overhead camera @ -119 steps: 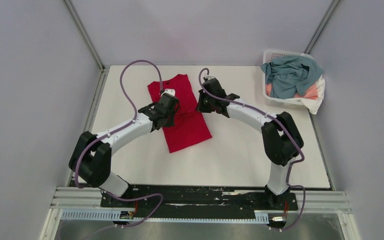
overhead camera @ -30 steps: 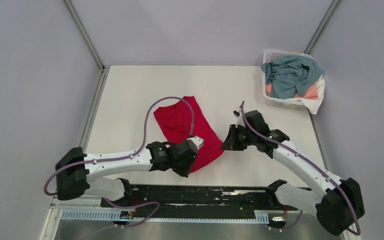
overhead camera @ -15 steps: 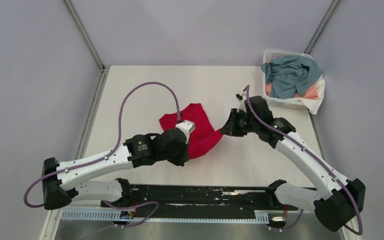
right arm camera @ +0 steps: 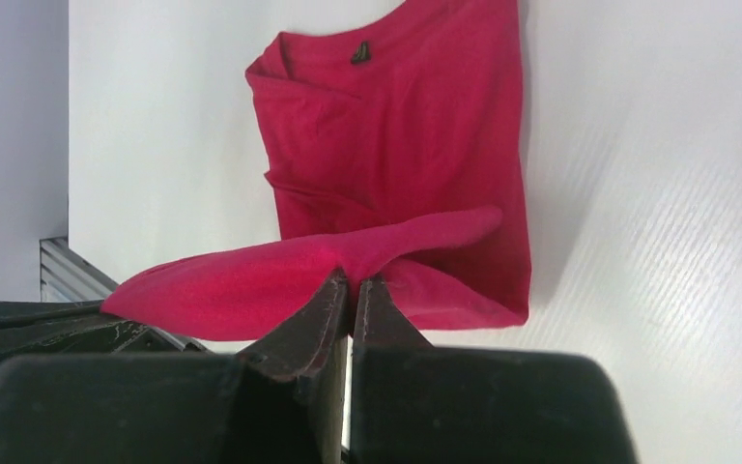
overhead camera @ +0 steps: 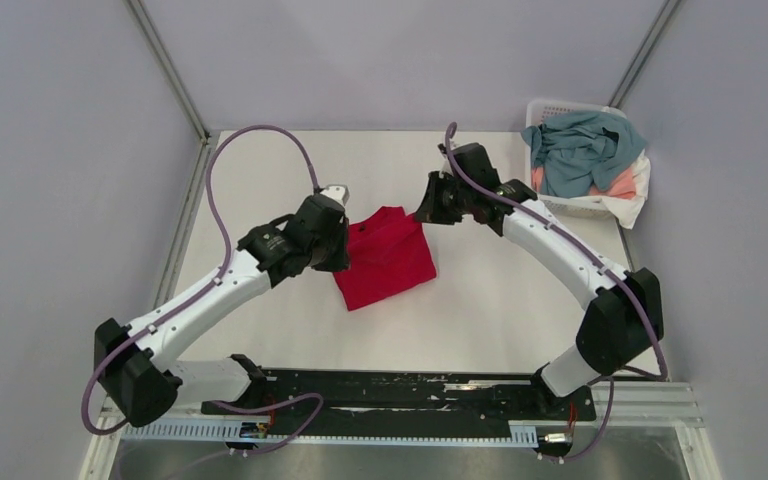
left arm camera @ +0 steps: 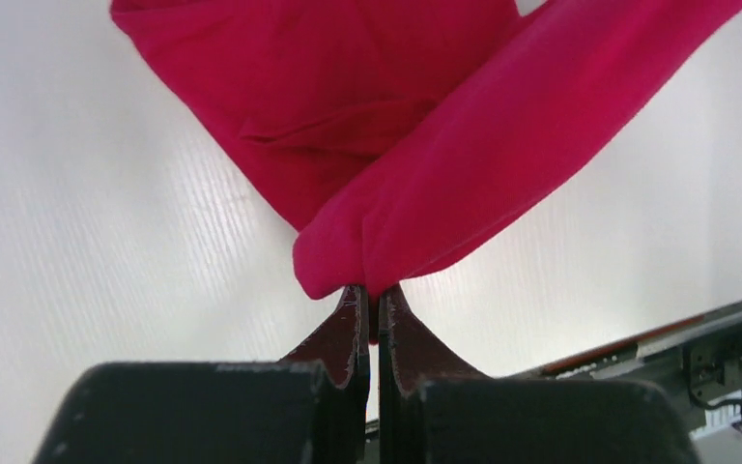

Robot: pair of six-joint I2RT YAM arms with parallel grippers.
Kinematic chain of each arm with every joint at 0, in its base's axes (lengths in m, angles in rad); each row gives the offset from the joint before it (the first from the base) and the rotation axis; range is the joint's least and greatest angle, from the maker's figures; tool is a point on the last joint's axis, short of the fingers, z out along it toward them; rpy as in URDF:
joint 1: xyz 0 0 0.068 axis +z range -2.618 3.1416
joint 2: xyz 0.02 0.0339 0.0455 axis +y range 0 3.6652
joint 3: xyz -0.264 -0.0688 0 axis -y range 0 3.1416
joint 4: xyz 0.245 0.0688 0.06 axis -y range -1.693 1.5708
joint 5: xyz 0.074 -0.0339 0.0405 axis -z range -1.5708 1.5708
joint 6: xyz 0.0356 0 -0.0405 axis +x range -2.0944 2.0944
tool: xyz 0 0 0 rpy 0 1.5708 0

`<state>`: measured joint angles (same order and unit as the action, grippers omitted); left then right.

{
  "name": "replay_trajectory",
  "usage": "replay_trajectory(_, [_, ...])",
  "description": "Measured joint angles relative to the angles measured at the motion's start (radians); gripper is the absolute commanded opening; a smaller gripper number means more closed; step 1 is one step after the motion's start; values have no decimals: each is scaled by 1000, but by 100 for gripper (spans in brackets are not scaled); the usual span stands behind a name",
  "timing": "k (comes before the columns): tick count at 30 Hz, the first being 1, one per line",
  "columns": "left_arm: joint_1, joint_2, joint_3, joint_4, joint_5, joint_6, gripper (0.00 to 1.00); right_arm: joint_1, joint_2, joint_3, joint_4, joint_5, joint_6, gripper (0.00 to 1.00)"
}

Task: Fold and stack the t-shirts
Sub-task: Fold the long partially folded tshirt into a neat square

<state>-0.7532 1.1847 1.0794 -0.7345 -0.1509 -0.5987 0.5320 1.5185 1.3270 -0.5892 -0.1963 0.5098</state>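
Two pairs of fingers are pinched shut on the red t-shirt (overhead camera: 390,262): the left fingers (left arm camera: 350,333) grip a rolled edge low in the left wrist view, and the right fingers (right arm camera: 332,307) a lifted fold at the centre of theirs. The edge is held raised above the rest of the shirt, which lies on the worktop (overhead camera: 500,300), probably so it can be laid toward the collar as a fold. The shirt is seen mid-frame from above; other t-shirts (overhead camera: 575,150) are heaped in the basket (overhead camera: 545,105) at upper right.

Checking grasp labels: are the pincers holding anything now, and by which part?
Both hold the red shirt: left pincer and right pincer each pinch one end of its lifted edge.
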Motion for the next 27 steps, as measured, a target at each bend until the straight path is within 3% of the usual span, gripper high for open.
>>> replay_trajectory(12, [206,287,123,29,48,55,0,-63,280,155,49,-18,-23,0])
replay_trajectory(21, [290,472,175,36,72,71,0,-82,491,287,75,-84,-50,0])
replay_trajectory(24, [311,493,175,38,81,70,10,-82,541,323,78,-102,-55,0])
replay_trajectory(26, [320,504,175,42,84,71,23,-83,573,346,79,-112,-58,4])
replay_trajectory(27, [326,513,175,45,87,71,37,-84,590,359,79,-117,-59,9])
